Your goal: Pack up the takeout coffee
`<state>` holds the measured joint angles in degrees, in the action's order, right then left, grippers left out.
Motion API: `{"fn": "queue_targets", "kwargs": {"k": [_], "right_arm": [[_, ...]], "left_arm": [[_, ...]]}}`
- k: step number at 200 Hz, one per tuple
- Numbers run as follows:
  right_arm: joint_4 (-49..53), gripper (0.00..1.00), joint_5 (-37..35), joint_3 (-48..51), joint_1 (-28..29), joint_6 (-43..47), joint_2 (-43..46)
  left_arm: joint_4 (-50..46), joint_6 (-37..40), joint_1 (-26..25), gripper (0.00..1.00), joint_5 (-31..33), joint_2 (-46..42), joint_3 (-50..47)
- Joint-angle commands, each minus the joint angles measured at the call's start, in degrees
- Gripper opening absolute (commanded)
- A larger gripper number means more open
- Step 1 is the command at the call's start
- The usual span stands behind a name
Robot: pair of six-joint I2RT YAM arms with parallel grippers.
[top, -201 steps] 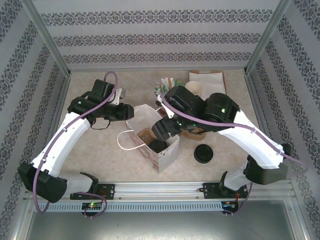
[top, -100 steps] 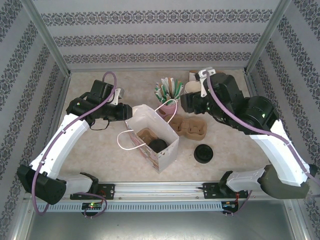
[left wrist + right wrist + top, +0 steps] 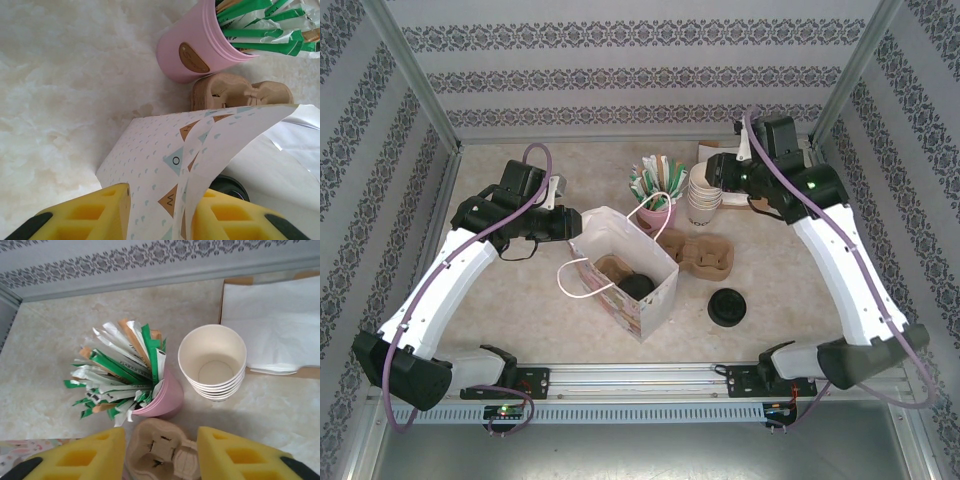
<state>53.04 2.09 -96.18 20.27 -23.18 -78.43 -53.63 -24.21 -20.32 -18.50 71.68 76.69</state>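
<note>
**Left claw straddles the bag's wall, right claw open over the back of the table**

Your left arm reaches forward and inward, elbow bent, and the left claw (image 3: 570,228) meets the rear left wall of the paper bag (image 3: 655,300). From the left wrist, its yellow fingers (image 3: 95,215) stand apart around that patterned wall, one on each side. Your right arm stretches up the right side, wrist turned left, with the right claw (image 3: 712,172) above the stack of cups (image 3: 703,200). From the right wrist, its fingers (image 3: 235,455) stand apart with nothing between them. Below the gap sits the cardboard tray (image 3: 162,455), cut off by the lower edge, and beyond it the pink cup (image 3: 160,400) of sachets. The coffee (image 3: 638,287) stands inside the bag; its black lid shows, while the bag's walls hide the cup itself. From the left wrist, a dark round rim (image 3: 227,184) peeks past the bag wall, too hidden to name
</note>
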Motion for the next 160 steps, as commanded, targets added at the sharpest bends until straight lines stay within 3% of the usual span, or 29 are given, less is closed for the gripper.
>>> {"fn": "queue_targets", "kwargs": {"k": [1,70,160], "right_arm": [[-4.98,0.37,5.72,1.70,-1.35,-0.95,-2.10],[-9.94,0.27,9.20,3.88,-1.68,-6.41,-11.14],[-13.57,0.24,9.69,9.21,-0.52,-9.95,-12.01]], "left_arm": [[-0.97,0.55,-0.78,0.35,1.91,-1.53,0.58],[-1.43,-0.94,-0.80,0.37,1.94,-2.41,0.58],[-1.43,-1.38,-0.84,0.38,1.63,-2.00,0.42]]}}
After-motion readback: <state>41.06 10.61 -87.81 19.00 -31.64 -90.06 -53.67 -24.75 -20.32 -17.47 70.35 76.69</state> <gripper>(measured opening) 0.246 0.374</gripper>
